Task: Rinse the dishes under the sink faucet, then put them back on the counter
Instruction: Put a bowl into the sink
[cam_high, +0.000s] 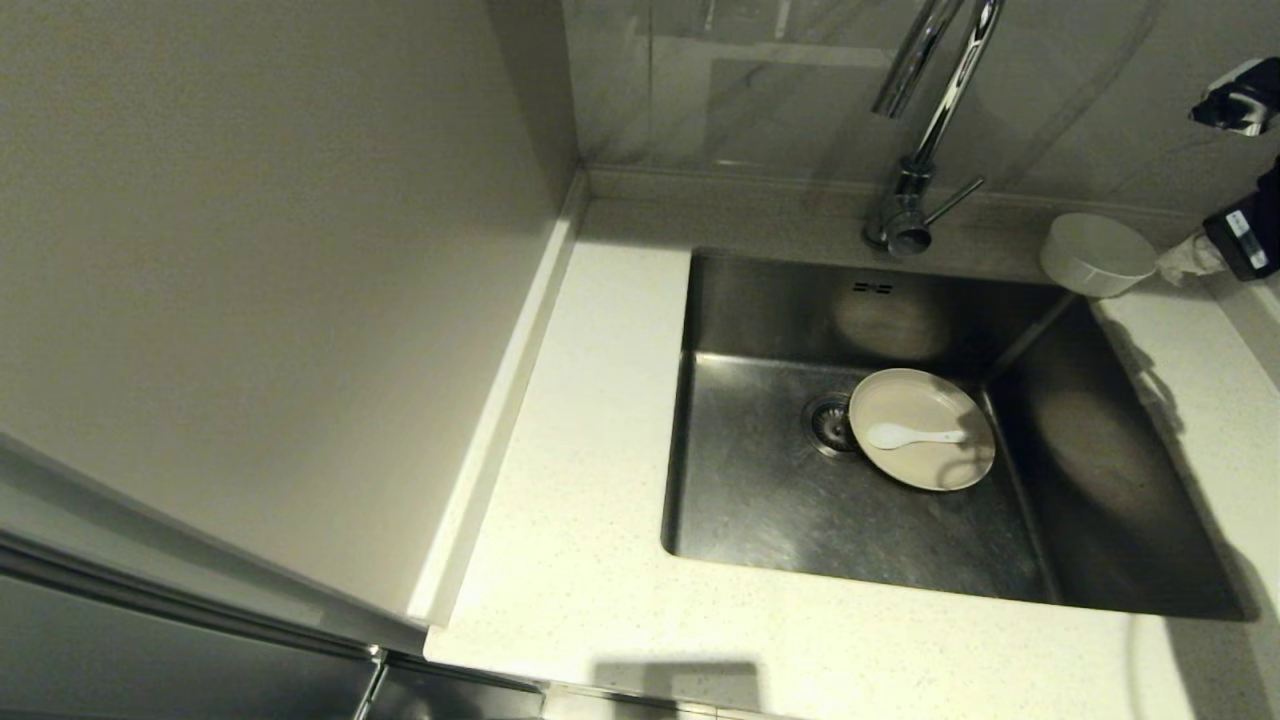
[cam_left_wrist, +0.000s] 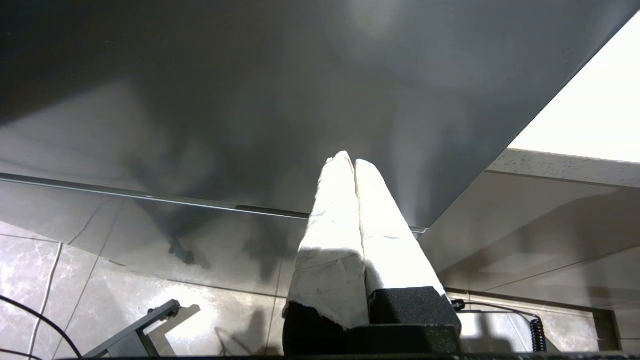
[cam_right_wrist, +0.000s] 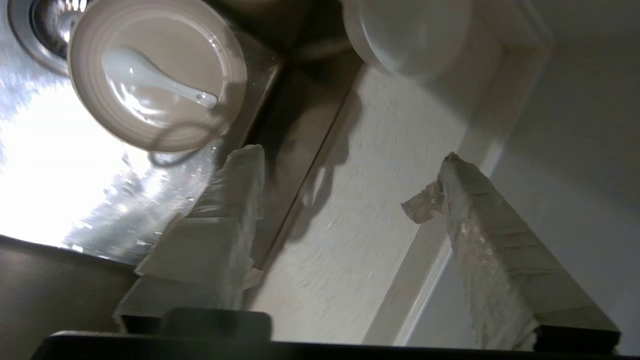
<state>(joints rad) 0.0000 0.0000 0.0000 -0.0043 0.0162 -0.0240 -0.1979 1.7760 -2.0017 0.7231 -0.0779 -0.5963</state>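
The sink (cam_high: 760, 500) filled the centre and lower right of the head frame, set into the speckled desk (cam_high: 570, 480). The plate (cam_high: 935, 465) lay flat on the sink floor, right of centre, its left rim touching or overlapping the drain strainer (cam_high: 830, 422). The spoon (cam_high: 912, 435) rested inside the plate, bowl end toward the left of the frame, handle pointing right. In the right wrist view the plate (cam_right_wrist: 165, 115) showed wet streaks around the spoon (cam_right_wrist: 150, 80).

The bowl (cam_high: 1097, 255) stood upright on the desk at the upper right of the head frame, at the sink's back right corner, its near side overhanging the sink edge slightly. The faucet (cam_high: 915, 150) rose at top centre of the frame, base behind the sink's back rim, lever pointing to the right; no water stream was visible.

The right tool (cam_high: 1190, 258) hung at the far right edge of the head frame, just beside the bowl; whether it touched the bowl could not be told. In the right wrist view the right tool (cam_right_wrist: 350, 185) had its wrapped fingers (cam_right_wrist: 240, 200) wide apart, holding nothing, above the desk strip beside the sink.

The left tool (cam_left_wrist: 352, 165) appeared only in its own wrist view, fingers pressed together and empty, pointed at a dark panel below the desk edge.
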